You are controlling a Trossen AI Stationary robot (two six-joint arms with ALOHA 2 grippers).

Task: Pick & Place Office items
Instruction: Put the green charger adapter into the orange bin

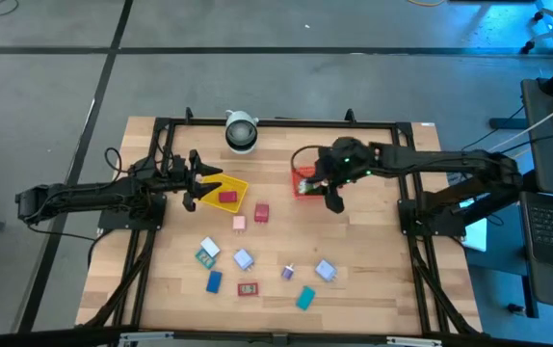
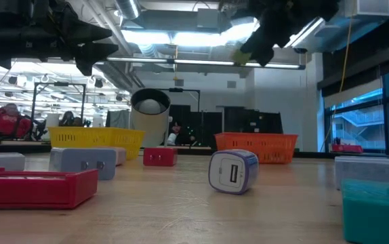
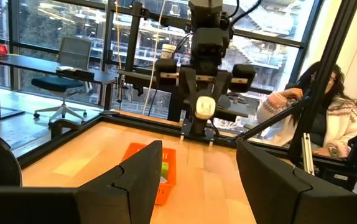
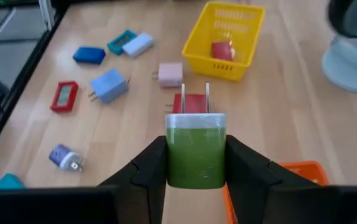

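We logged the right gripper point(image 4: 196, 163) clamped on a green charger block point(image 4: 196, 149), prongs pointing forward, held in the air just above the red tray point(image 1: 302, 183). The remaining office items point(image 1: 257, 265) lay scattered on the table point(image 1: 373, 280), apart from something green and white in the red tray; one red piece point(image 1: 227, 198) sat inside the yellow tray point(image 1: 221, 192). The left gripper point(image 1: 202, 181) waited with jaws open at the yellow tray, far from the red tray. We judged that a good release needed the block centred over the red tray and lowered before opening.
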